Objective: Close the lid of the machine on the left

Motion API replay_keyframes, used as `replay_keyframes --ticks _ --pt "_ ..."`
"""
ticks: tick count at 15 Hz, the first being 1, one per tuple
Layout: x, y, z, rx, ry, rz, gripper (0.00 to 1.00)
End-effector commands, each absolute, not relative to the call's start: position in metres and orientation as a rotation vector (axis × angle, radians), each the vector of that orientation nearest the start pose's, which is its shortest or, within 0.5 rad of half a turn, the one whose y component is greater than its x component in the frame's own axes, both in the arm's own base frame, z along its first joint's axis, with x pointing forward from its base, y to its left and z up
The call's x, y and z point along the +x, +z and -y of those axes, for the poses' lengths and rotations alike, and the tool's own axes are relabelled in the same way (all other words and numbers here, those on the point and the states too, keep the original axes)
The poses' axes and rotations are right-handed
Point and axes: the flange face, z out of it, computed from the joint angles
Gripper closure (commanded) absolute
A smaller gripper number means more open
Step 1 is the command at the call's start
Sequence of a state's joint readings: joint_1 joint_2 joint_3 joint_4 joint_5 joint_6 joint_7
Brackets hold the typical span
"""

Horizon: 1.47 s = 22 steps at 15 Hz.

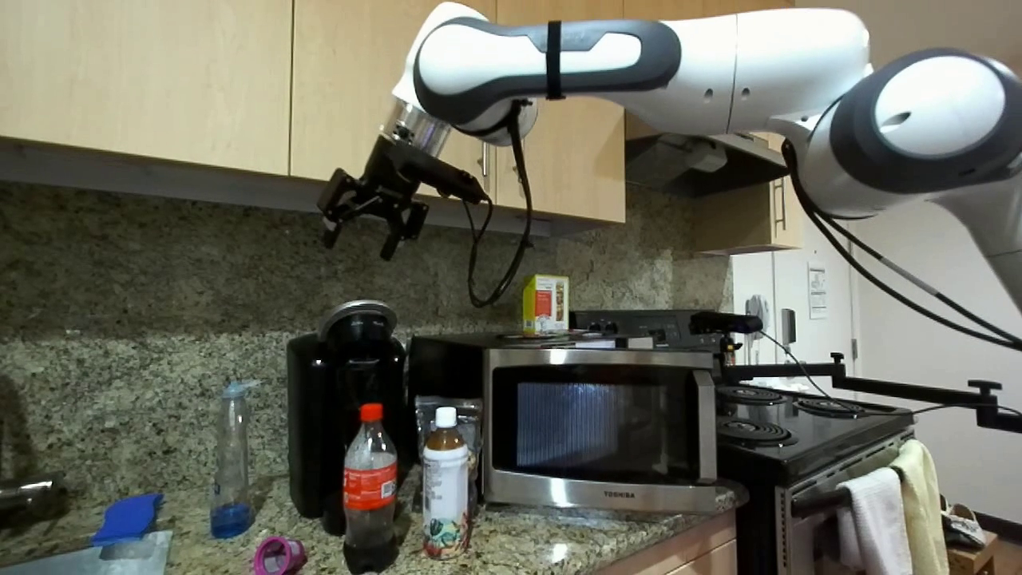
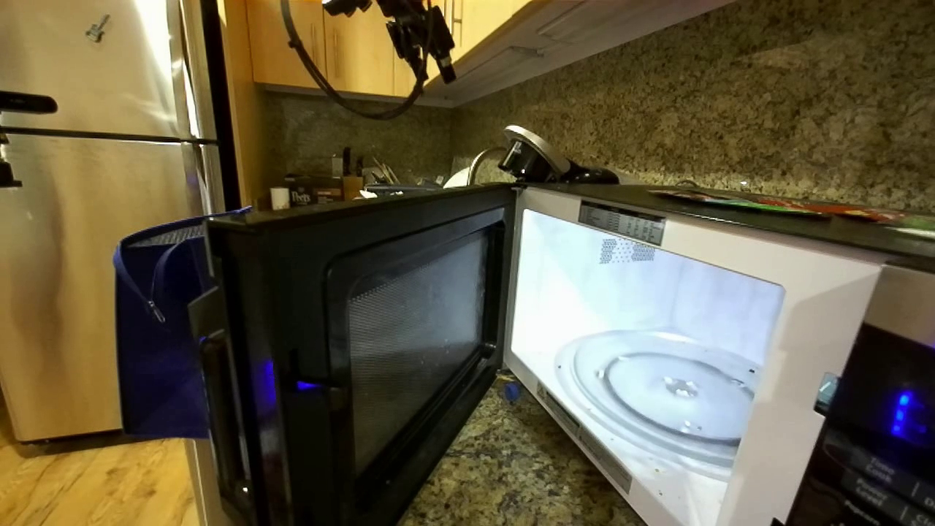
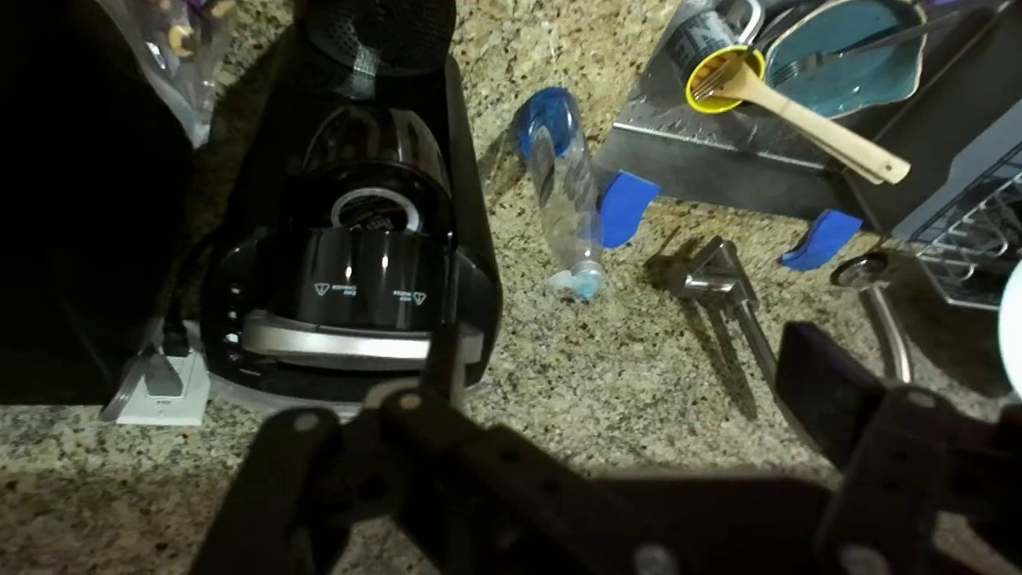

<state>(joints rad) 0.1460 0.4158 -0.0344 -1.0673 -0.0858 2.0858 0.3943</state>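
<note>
Black, metal and two-fingered, the tool [image 1: 359,243] is suspended at the end of the white-and-grey jointed arm [image 1: 707,64], high above the speckled granite surface [image 1: 511,543]. Its fingers are spread apart, as the wrist view also shows. Items below, read left to right from where I stand:

1. Thin blue piece [image 1: 129,515], lying at the grey metal sink rim [image 1: 148,551].
2. Tall transparent blue-based bottle [image 1: 230,463], upright.
3. Short magenta plastic cup [image 1: 279,557], on its side, near the blue-based bottle.
4. Tall, boxy black plastic coffee maker [image 1: 307,423], upright. Its lid [image 1: 358,319], a small rounded black plastic flap with a shiny silver rim, tops it, well apart from the tool, and stands raised, the rim visible in both exterior views. In the wrist view, white warning marks [image 3: 322,288] show on the flap, just beside a round, silver-ringed opening [image 3: 375,212].
5. Clear plastic red-capped bottle [image 1: 370,487] with a red label, upright in front of the coffee maker.
6. Brown-necked white-capped bottle [image 1: 445,487] with a white printed sleeve, upright, just beside the red-capped bottle.
7. Wide stainless-steel microwave [image 1: 599,431], to the right of the coffee maker. An exterior view shows its black-framed door [image 2: 365,351] swung outward and a round glass turntable [image 2: 679,387] in the lit interior.
8. Black coil-burner stove [image 1: 830,435], with a white towel [image 1: 874,503] and a pale yellow towel [image 1: 922,495] hanging from its front bar [image 1: 818,501].
</note>
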Motion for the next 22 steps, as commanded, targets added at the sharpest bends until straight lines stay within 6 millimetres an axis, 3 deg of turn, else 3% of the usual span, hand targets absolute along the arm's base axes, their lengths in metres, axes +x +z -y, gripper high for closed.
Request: replay_keyframes --ticks 1,14,22 --pt "0.726 0.668 -0.060 -2.860 -1.001 -0.519 0.00" --pt "0.777 0.623 -0.016 -2.823 -1.172 -0.883 0.00" --pt "0.785 0.612 -0.020 -2.894 -1.199 -0.796 0.00"
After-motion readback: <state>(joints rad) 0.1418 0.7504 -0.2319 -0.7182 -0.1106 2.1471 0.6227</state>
